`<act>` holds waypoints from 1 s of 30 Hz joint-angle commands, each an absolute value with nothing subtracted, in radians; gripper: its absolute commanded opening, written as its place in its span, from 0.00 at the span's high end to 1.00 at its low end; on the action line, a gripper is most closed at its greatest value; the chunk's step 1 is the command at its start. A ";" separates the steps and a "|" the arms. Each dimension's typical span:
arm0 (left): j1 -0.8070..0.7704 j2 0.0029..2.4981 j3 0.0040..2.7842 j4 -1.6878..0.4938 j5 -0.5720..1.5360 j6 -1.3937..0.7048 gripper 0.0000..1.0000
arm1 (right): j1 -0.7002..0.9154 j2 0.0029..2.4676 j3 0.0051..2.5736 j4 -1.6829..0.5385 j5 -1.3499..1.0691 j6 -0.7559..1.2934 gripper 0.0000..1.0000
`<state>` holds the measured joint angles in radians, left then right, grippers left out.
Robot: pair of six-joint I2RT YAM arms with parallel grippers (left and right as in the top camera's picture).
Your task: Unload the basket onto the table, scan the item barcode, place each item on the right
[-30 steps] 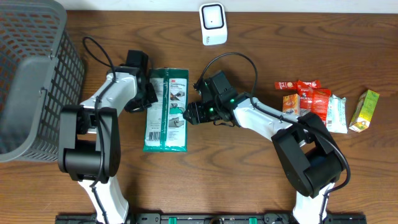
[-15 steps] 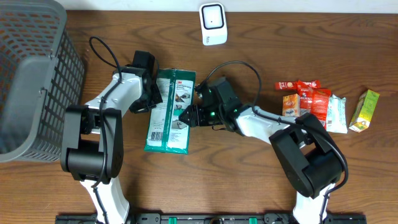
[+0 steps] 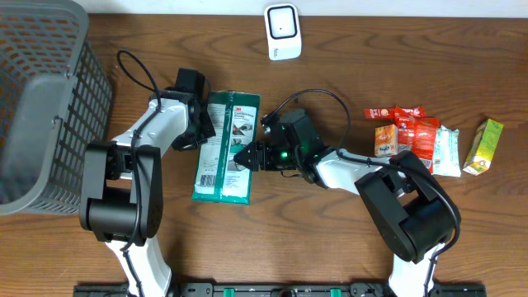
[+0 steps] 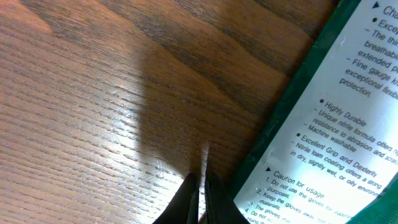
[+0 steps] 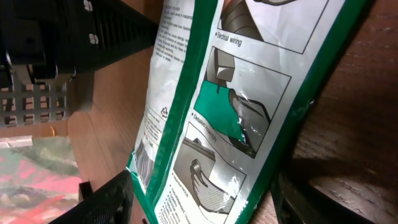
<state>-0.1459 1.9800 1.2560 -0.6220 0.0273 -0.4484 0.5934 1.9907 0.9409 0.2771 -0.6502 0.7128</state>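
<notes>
My left jaws sit clenched on the grained wooden bench, my right jaws gape astride the glossy green-and-white plastic packet.

I see a dark grey plastic mesh basket at nine o'clock on the brown wooden table. At three o'clock: clustered red and orange snack packets, a white-green sachet, and a green juice carton.
</notes>
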 commanded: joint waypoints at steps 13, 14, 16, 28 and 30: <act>-0.240 2.052 1.200 -0.630 0.146 -0.463 0.92 | 0.636 1.982 0.925 0.379 -0.626 0.732 0.36; -0.246 2.052 1.200 -0.630 0.146 -0.463 0.92 | 0.636 1.982 0.925 0.389 -0.626 0.732 0.38; -0.255 2.052 1.200 -0.629 0.146 -0.463 0.92 | 0.636 1.982 0.925 0.413 -0.626 0.732 0.43; -0.261 2.052 1.199 -0.626 0.146 -0.462 0.91 | 0.636 1.982 0.925 0.421 -0.625 0.632 0.73; -0.260 2.052 1.200 -0.626 0.141 -0.462 0.91 | 0.634 1.982 0.925 0.397 -0.626 0.617 0.76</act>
<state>-0.2497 1.9800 1.2560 -0.6174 0.0998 -0.4492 0.6277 1.9907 0.9272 0.4133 -0.6216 0.6823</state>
